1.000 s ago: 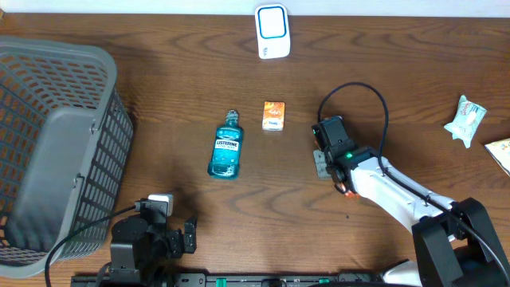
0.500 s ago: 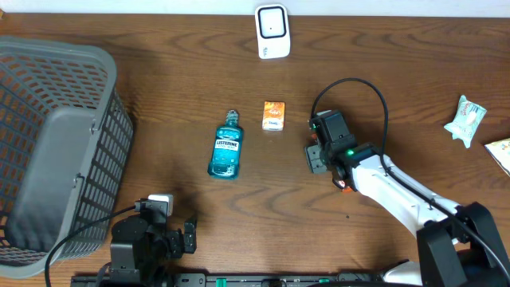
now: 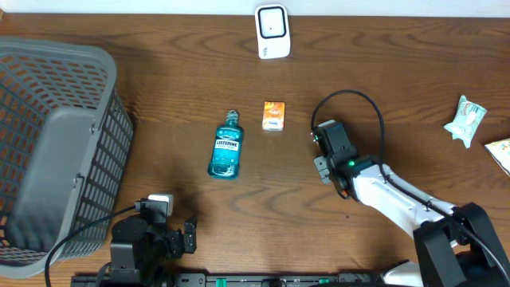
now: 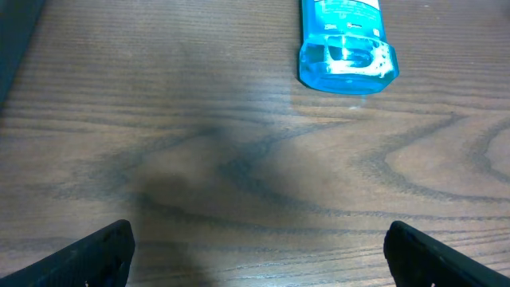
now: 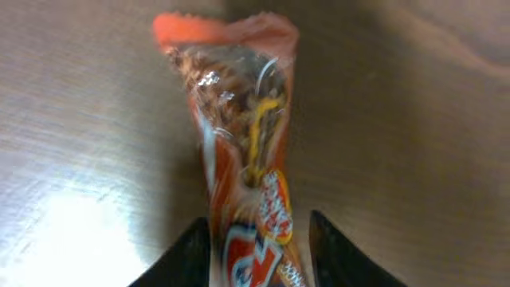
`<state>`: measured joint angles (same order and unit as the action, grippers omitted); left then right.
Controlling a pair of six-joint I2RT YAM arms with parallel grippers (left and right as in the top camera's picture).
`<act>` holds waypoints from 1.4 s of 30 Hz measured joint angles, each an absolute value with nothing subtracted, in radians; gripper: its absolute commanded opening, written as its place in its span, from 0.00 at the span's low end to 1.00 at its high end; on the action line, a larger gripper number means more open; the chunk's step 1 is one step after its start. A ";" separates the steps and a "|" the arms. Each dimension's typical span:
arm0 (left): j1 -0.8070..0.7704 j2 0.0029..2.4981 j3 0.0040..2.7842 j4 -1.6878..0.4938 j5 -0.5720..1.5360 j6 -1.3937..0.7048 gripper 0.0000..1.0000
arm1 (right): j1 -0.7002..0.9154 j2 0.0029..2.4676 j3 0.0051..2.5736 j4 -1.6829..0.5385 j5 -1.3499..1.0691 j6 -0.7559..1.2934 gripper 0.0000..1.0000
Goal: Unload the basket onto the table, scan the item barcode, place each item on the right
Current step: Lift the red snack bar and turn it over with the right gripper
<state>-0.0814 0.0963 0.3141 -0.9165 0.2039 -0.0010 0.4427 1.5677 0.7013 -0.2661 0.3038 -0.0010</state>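
Orange snack packet (image 5: 247,183), one only, lies on the table (image 5: 80,119) between the two right gripper (image 5: 259,255) fingers (image 5: 187,259), half closed beside it; if they pinch it I cannot tell. Both left gripper (image 4: 259,247) fingers (image 4: 88,259) are spread wide, empty, near one blue bottle (image 4: 348,40); one white scanner (image 3: 272,30) stands farther off.

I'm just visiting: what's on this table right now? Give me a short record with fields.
Left gripper: open, holding nothing
Right gripper: straddles orange snack packet; grip unclear
Table middle: mouthwash bottle lying flat, small orange box beside it
Far edge: white scanner-like device
Left side: grey basket
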 measured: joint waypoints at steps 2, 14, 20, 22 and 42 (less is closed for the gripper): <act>-0.081 0.096 0.314 -0.916 0.204 -0.001 1.00 | 0.443 1.568 0.660 -0.205 0.318 -0.018 0.34; -0.081 0.096 0.314 -0.916 0.204 -0.001 0.99 | 0.443 1.549 0.591 -0.144 0.357 -0.079 0.01; -0.081 0.096 0.315 -0.916 0.204 -0.001 1.00 | 0.442 1.549 0.592 -0.143 0.352 -0.081 0.01; -0.081 0.096 0.314 -0.916 0.204 -0.001 1.00 | 0.431 1.547 0.603 -0.162 0.308 -0.070 0.01; -0.081 0.096 0.314 -0.916 0.204 -0.001 1.00 | 0.161 1.542 0.777 -0.303 -1.381 0.008 0.01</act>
<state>-0.0814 0.0963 0.3141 -0.9165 0.2039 -0.0010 0.1612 1.5425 0.7769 -0.3031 -1.3808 0.0082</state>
